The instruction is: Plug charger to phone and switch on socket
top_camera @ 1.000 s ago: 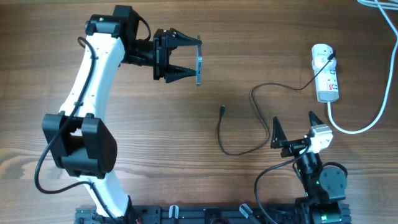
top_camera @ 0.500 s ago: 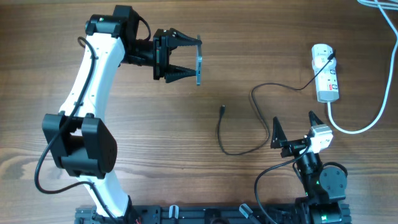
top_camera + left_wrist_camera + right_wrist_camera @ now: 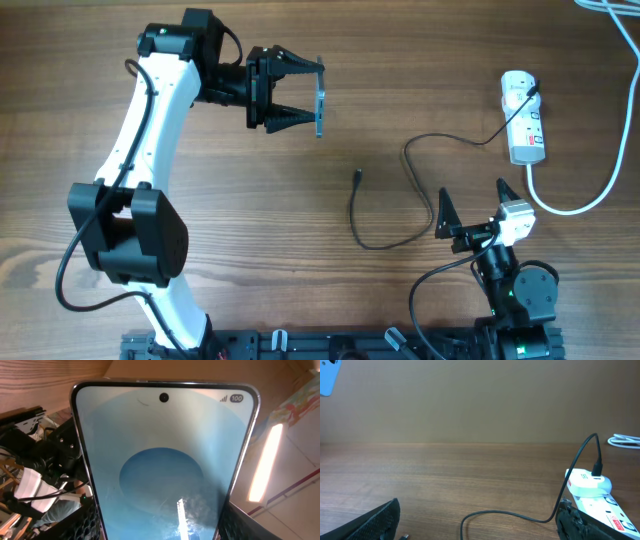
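Note:
My left gripper (image 3: 313,98) is shut on the phone (image 3: 319,100) and holds it above the table at the upper middle, edge-on to the overhead view. In the left wrist view its blue screen (image 3: 165,460) fills the frame between the two fingers (image 3: 82,522). The charger is a thin black cable (image 3: 432,205) running from the socket (image 3: 523,118) in loops to its connector plug (image 3: 358,178), which lies loose on the wood. My right gripper (image 3: 475,205) stands open and empty at the lower right, just right of the cable loop (image 3: 520,514) and below the socket (image 3: 590,485).
A thick white cord (image 3: 590,200) curves from the socket towards the table's right edge. The black frame of the arm bases (image 3: 300,345) runs along the front edge. The phone shows small at the top left (image 3: 327,377) of the right wrist view.

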Controlling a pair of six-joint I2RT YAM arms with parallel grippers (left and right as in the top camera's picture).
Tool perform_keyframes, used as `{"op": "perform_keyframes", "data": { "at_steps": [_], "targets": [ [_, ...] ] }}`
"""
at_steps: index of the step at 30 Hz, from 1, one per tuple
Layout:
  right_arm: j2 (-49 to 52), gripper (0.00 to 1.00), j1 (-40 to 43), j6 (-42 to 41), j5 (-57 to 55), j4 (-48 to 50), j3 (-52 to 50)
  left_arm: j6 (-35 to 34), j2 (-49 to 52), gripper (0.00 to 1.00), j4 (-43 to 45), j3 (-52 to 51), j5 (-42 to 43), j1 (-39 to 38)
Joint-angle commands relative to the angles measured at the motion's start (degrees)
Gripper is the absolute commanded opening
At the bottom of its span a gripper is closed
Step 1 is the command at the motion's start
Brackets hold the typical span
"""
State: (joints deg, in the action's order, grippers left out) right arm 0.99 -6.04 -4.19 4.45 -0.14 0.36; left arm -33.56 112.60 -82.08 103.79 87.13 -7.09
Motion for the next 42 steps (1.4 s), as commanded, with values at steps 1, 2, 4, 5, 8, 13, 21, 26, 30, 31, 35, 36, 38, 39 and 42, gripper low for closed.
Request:
{"op": "perform_keyframes", "data": {
  "at_steps": [1,2,4,5,8,13,21,26,30,31,35,36,38,39,42],
  "targets": [
    [-0.6,1.00,0.3,0.8,-0.7,0.2,-0.1,-0.4,-2.2,0.54,-0.1,1.3,3.2,0.6],
    [-0.6,1.00,0.3,0.8,-0.8,0.2,-0.1,-0.4,-2.2,0.54,-0.1,1.3,3.2,0.6],
    [-0.6,1.00,0.3,0.8,-0.7,0.2,-0.1,-0.4,-2.2,0.54,-0.1,1.3,3.2,0.6],
    [-0.6,1.00,0.3,0.8,-0.7,0.2,-0.1,-0.4,-2.2,0.54,-0.1,1.3,3.2,0.6],
    [-0.6,1.00,0.3,0.8,-0.7,0.2,-0.1,-0.4,-2.2,0.54,-0.1,1.3,3.2,0.6],
    [-0.6,1.00,0.3,0.8,-0.7,0.2,-0.1,-0.4,-2.2,0.54,-0.1,1.3,3.2,0.6],
    [-0.6,1.00,0.3,0.8,-0.7,0.2,-0.1,-0.3,-2.2,0.54,-0.1,1.3,3.2,0.6],
    [-0.6,1.00,0.3,0.8,-0.8,0.2,-0.1,-0.3,-2.2,0.55,-0.1,1.3,3.2,0.6],
    [-0.6,1.00,0.3,0.2,-0.3,0.3,-0.1,-0.4,-2.2,0.55,-0.1,1.3,3.2,0.6],
    [-0.6,1.00,0.3,-2.9,1.1,0.6,-0.1,-0.4,-2.2,0.55,-0.1,1.3,3.2,0.6],
    [-0.6,1.00,0.3,-16.7,3.5,0.7,-0.1,-0.3,-2.2,0.55,0.0,1.3,3.2,0.6],
    [-0.6,1.00,0.3,-23.6,3.6,0.7,-0.1,-0.3,-2.2,0.55,-0.1,1.3,3.2,0.6],
    [-0.6,1.00,0.3,-34.7,3.6,0.7,-0.1,-0.3,-2.2,0.55,-0.1,1.3,3.2,0.6],
    [-0.6,1.00,0.3,-41.4,4.1,0.7,-0.1,-0.3,-2.2,0.55,-0.1,1.3,3.2,0.6],
    [-0.6,1.00,0.3,-63.2,8.8,1.1,-0.1,-0.3,-2.2,0.55,-0.1,1.3,3.2,0.6]
  ]
}}
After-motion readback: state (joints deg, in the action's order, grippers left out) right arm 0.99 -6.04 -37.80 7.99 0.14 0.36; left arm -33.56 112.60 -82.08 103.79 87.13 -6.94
